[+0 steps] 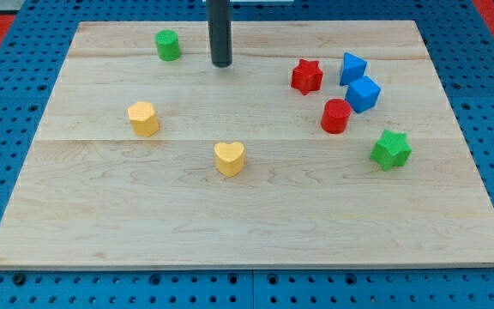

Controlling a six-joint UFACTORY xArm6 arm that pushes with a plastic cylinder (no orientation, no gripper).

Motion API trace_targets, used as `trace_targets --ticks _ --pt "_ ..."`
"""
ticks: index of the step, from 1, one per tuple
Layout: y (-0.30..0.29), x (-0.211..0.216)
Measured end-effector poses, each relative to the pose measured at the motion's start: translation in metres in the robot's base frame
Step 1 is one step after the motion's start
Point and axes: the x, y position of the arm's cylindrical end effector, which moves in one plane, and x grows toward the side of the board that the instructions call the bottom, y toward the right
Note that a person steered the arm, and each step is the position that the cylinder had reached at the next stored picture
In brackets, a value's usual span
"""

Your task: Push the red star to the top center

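Note:
The red star (307, 76) lies on the wooden board (247, 206) at the upper right of centre. My tip (221, 63) stands near the top centre of the board, well to the left of the red star and not touching it. A green cylinder (168, 45) lies to the left of my tip. The rod rises out of the view's top.
A blue triangular block (352, 68) and a blue cube (364, 93) sit just right of the red star. A red cylinder (336, 116) lies below it. A green star (391, 149) is at the right. A yellow hexagonal block (143, 118) and a yellow heart (229, 158) lie left and centre.

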Motion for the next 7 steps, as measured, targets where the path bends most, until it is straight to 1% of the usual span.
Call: trace_targets --ticks 1,2,3,4,5,6,7 --pt "0.001 0.035" --pt "0.048 0.036" --pt "0.074 0.061" --pt "0.092 0.073" --pt "0.093 0.062" --pt "0.100 0.041" --pt "0.114 0.043"
